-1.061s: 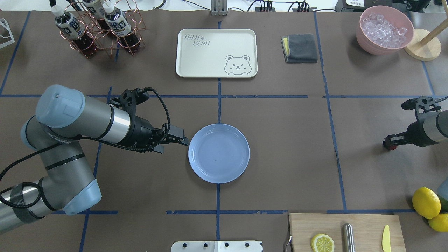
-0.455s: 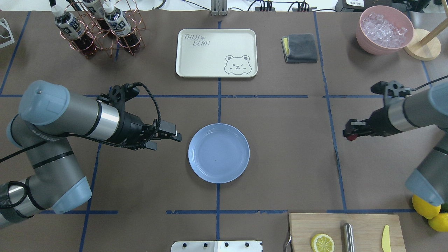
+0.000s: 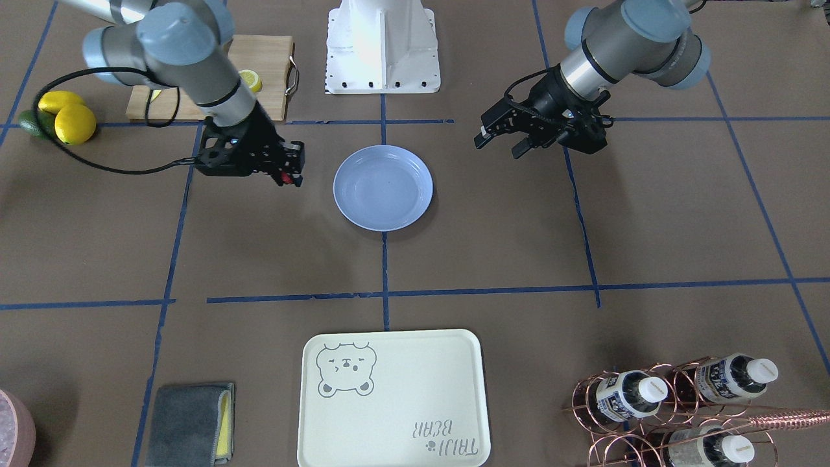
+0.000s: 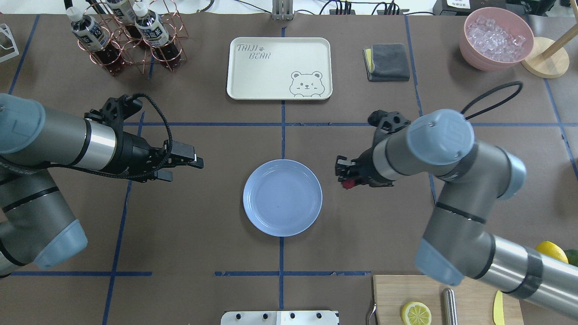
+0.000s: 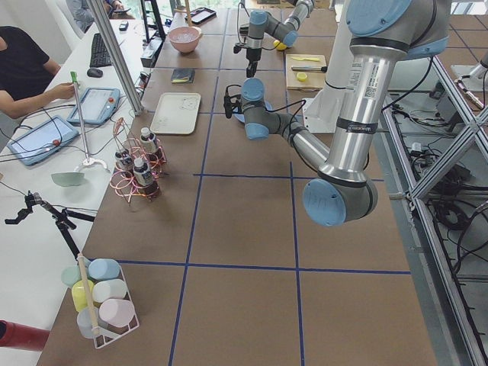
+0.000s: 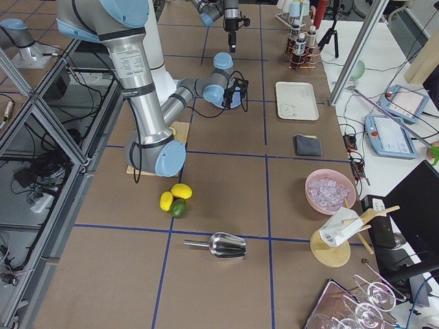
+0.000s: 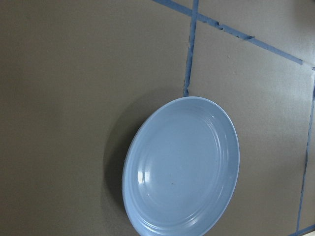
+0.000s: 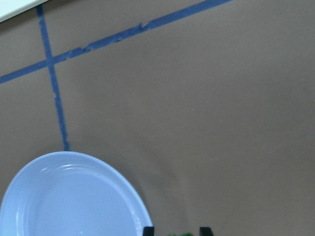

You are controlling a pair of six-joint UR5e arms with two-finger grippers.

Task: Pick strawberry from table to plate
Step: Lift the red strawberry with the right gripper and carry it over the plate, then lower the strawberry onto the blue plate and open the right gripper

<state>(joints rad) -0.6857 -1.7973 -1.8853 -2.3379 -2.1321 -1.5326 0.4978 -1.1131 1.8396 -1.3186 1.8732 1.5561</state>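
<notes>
Now, right gripper (image 4: 343, 175): we see its fingers drawn in narrow around the strawberry (image 4: 347, 183), which shows as a small red spot at the tips.
Strawberry's place: held clear of the table (image 4: 370, 216), just beside the plate (image 4: 282, 197) on the robot's right side, outside the rim and not over it.
Strawberry's axis: we cannot tell. The berry is tiny and mostly covered by the fingers, so neither its long axis nor the way its tip points can be read. In the right wrist view only a sliver of green shows between the two dark fingertips (image 8: 148, 231) at the lower edge.
Right arm (image 4: 440, 140): it reaches in from the robot's right, with the wrist aimed toward the plate.
Left gripper (image 4: 186, 170): its fingers are spread wide with nothing between them, above the table on the plate's other side, well apart from the rim and pointing toward it.
Plate: light blue and glossy, lying flat on a single blue tape line.
Farther out: we see a cream tray (image 4: 279, 67) with a bear drawing beyond the plate, and a cutting board (image 4: 397, 289) with a half lemon (image 4: 416, 313) at the near edge.
</notes>
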